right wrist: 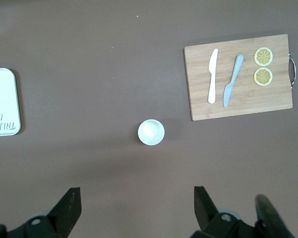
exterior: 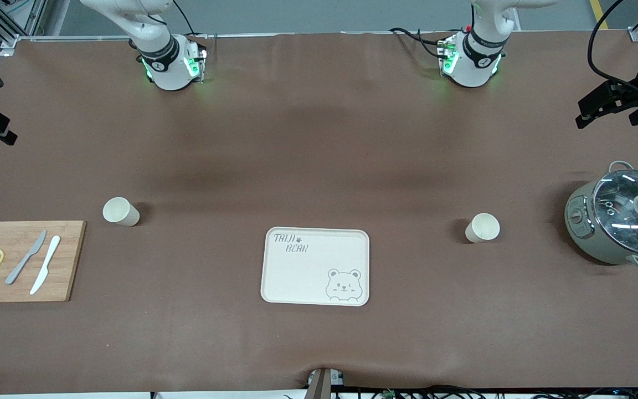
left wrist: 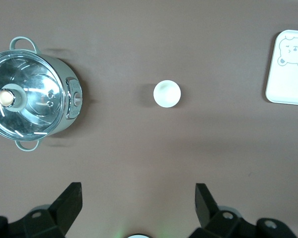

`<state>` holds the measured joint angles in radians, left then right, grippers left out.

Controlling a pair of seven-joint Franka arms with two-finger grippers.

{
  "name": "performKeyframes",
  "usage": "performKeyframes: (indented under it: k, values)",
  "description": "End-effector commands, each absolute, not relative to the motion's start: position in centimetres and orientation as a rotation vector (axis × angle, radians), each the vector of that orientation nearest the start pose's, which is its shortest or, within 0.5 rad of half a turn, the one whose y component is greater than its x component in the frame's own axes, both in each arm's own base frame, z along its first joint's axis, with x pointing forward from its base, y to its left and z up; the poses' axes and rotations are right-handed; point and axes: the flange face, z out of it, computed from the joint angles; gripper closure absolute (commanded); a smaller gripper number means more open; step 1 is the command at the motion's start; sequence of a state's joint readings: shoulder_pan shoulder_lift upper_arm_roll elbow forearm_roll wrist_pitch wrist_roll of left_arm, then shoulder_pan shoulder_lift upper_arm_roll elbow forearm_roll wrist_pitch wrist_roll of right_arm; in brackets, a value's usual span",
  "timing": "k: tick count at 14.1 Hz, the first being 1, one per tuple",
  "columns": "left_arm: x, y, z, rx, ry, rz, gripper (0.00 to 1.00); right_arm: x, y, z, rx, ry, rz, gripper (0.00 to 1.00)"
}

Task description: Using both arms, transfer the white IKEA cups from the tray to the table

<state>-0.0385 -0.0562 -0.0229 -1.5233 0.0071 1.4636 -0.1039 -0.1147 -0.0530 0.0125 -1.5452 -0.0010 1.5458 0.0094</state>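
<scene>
Cream-white cups stood on the brown counter (exterior: 319, 138), one (exterior: 121, 211) toward the right arm's end and one (exterior: 483, 228) toward the left arm's, both well apart from the empty tray (exterior: 315, 266), so you could judge the move done with only retreat remaining. Your left tool (left wrist: 137, 203) and right tool (right wrist: 137, 206) hung spread and empty, each high over its cup. Both tools were cut off in the wrist views and missing from the front view.

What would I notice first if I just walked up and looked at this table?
The cream tray with its winking bear sits bare near the front camera. One white cup stands on the table toward the right arm's end and another cup toward the left arm's end. Farther that way sits a shiny glass-lidded pot.
</scene>
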Motion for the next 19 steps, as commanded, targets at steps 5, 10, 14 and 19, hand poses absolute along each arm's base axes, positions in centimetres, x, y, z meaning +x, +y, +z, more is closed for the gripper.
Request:
performKeyframes:
  k: [5,10,14,19]
  values:
    - [52.9,-2.9,66.6,-3.137,-0.049,0.009,0.0,53.2,-5.9,66.6,-3.143,0.206,-0.077,0.0]
    - [52.9,-2.8,66.5,-3.137,-0.046,0.012,0.0,53.2,-5.9,66.6,-3.143,0.206,-0.077,0.0]
    - [53.0,-2.6,66.5,-3.138,-0.056,0.014,0.0,53.2,-6.0,66.6,-3.143,0.211,-0.074,0.0]
    - [53.9,-2.8,65.7,-3.138,-0.053,0.024,0.0,53.2,-6.1,66.5,-3.143,0.211,-0.069,0.0]
